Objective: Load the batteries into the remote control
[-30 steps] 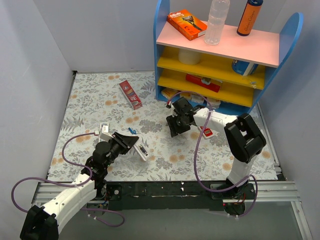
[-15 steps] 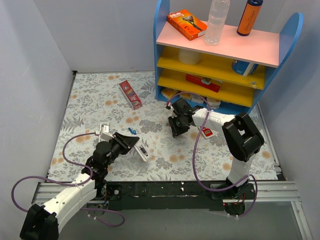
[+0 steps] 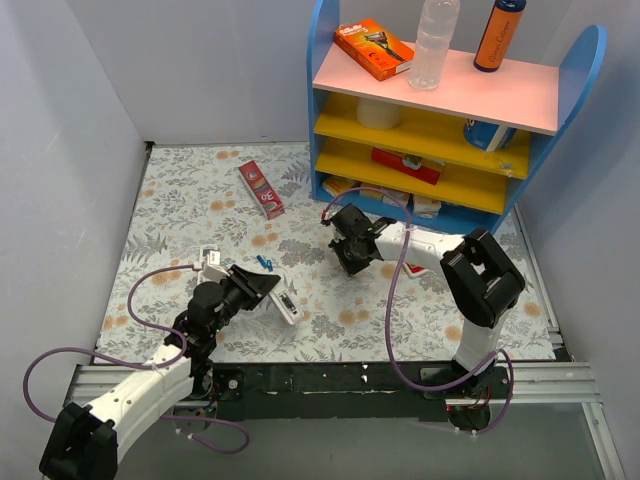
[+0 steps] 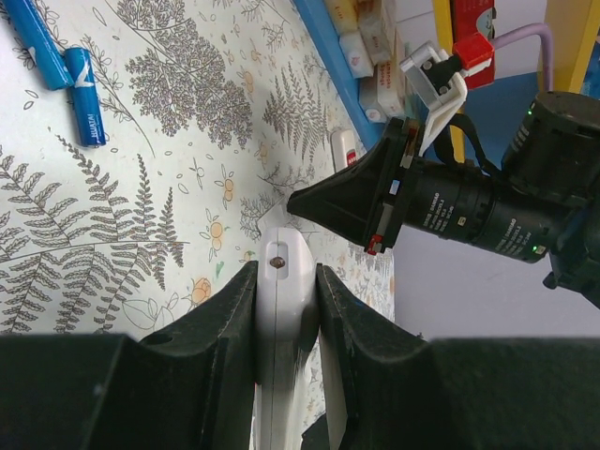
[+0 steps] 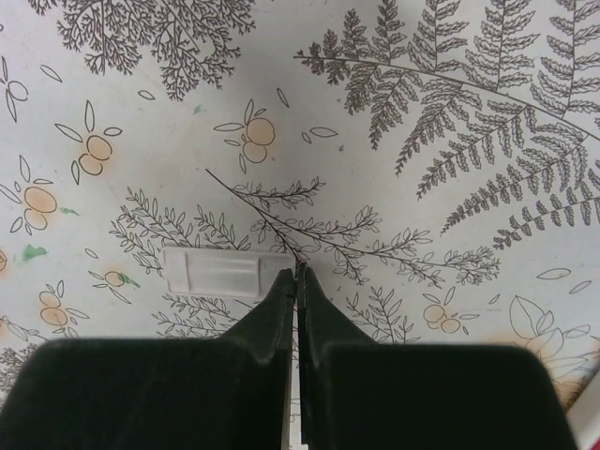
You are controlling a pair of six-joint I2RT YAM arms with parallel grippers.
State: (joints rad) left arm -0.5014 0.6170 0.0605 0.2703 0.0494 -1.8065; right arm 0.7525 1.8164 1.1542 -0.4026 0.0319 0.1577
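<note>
Clamping the remote control point(image 4: 281, 323) side-on, the left gripper point(image 4: 284, 274) holds it above the table point(image 3: 190, 200) near its front edge. Right gripper point(image 5: 296, 274) is pinched shut on nothing mid-table, tips just beside a small white cover point(image 5: 211, 272). Batteries point(image 4: 84, 108) lie loose just behind the left gripper. Guessing prep stage; next needs a battery grabbed.

Smooth, faintly glossy plastic on the slim white remote control point(image 4: 281, 323). Matt black plastic on the left gripper point(image 4: 284, 277). Matt fern-printed covering over the table point(image 5: 422, 112). Ribbed white plastic on the small rectangular cover point(image 5: 222, 272).
</note>
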